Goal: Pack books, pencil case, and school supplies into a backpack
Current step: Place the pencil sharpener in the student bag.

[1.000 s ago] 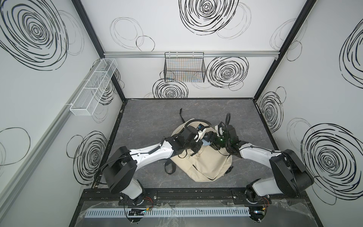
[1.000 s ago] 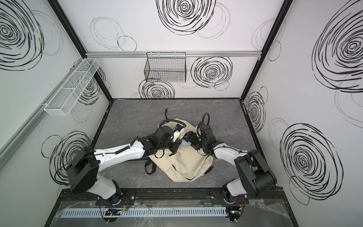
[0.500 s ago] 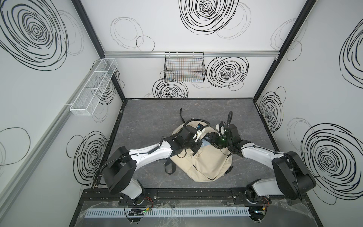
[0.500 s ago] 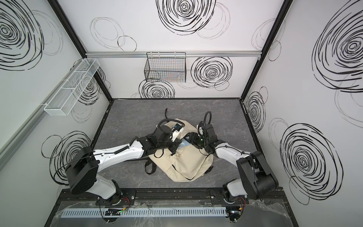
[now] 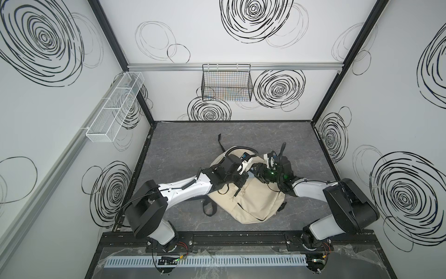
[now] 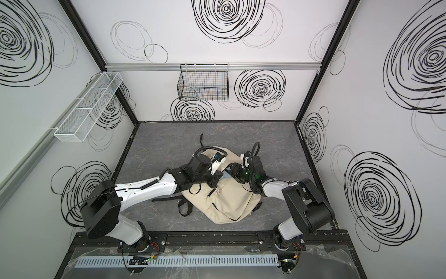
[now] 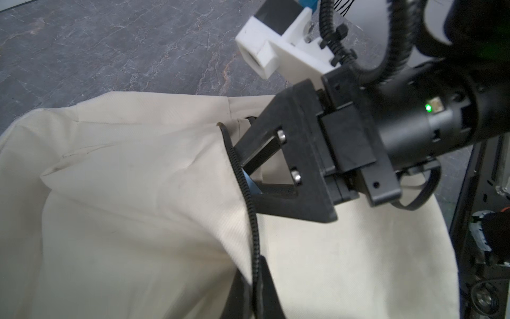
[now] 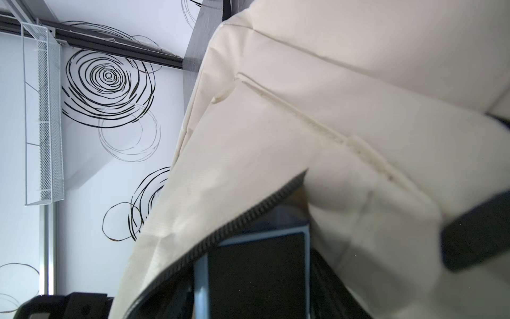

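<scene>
The cream backpack [image 5: 253, 205] [image 6: 229, 203] lies flat in the middle of the table, its black zip open. My left gripper [image 7: 254, 276] [image 5: 240, 184] is shut on the zip edge of the backpack [image 7: 138, 221] and holds the flap up. My right gripper [image 5: 256, 169] [image 6: 228, 171] reaches into that opening. It is shut on the school supplies, a light blue pencil sharpener [image 8: 256, 276] [image 7: 250, 184]. The sharpener sits just under the zip edge of the backpack [image 8: 331, 82]. The books and the pencil case are hidden.
A black wire basket [image 5: 226, 84] hangs on the back wall. A white mesh tray [image 5: 115, 108] is fixed to the left wall. A black strap [image 5: 208, 207] loops out from under the backpack toward the front left. Both arms meet over the backpack's top end.
The right gripper's jaws have come closer together at the backpack opening, and the right arm has shifted slightly. The left gripper keeps its hold on the zip edge.
</scene>
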`<state>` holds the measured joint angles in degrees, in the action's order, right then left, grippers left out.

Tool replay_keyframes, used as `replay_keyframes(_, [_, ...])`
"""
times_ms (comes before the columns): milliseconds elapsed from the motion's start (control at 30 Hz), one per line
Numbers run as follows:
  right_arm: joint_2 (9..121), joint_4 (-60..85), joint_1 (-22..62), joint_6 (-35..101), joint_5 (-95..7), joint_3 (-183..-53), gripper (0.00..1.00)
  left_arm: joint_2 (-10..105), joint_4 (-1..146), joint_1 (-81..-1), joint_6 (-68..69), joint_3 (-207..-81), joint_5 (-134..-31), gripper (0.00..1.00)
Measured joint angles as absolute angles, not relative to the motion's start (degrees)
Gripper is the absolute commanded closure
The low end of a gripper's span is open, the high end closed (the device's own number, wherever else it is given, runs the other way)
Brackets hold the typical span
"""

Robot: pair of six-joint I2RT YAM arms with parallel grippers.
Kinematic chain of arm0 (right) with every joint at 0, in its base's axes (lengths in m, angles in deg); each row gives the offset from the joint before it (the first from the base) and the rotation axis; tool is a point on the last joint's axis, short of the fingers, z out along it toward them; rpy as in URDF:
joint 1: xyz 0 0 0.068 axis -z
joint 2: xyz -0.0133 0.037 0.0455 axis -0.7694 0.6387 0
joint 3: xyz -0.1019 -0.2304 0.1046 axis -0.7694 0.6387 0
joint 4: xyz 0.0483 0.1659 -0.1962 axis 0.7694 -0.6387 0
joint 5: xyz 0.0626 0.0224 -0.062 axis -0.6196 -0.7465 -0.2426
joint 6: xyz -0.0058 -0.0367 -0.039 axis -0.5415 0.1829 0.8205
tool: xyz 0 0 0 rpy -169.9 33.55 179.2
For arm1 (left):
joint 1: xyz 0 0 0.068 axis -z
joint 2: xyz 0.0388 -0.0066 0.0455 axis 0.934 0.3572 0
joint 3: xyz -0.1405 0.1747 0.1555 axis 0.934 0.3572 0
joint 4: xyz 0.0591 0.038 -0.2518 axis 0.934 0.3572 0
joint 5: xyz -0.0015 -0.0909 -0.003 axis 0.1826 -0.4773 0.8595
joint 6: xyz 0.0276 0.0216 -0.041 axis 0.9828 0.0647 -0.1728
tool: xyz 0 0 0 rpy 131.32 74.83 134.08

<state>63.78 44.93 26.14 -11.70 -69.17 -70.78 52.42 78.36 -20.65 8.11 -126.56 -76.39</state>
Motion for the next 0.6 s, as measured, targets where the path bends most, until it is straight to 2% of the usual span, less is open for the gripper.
replay_keyframes(267, [66.0, 50.5, 24.5, -15.2, -69.7, -70.8, 0.53, 52.5, 78.4, -20.6, 8.1, -126.3, -76.2, 1.0])
replay_keyframes(433, [68.7, 54.1, 24.1, -17.5, -69.8, -70.9, 0.48, 52.5, 78.4, -20.6, 8.4, -126.0, -75.4, 1.0])
replay_keyframes(600, [70.8, 46.7, 23.0, -13.3, -71.8, -76.8, 0.47, 52.5, 79.0, -20.6, 9.3, -125.3, -73.5, 1.0])
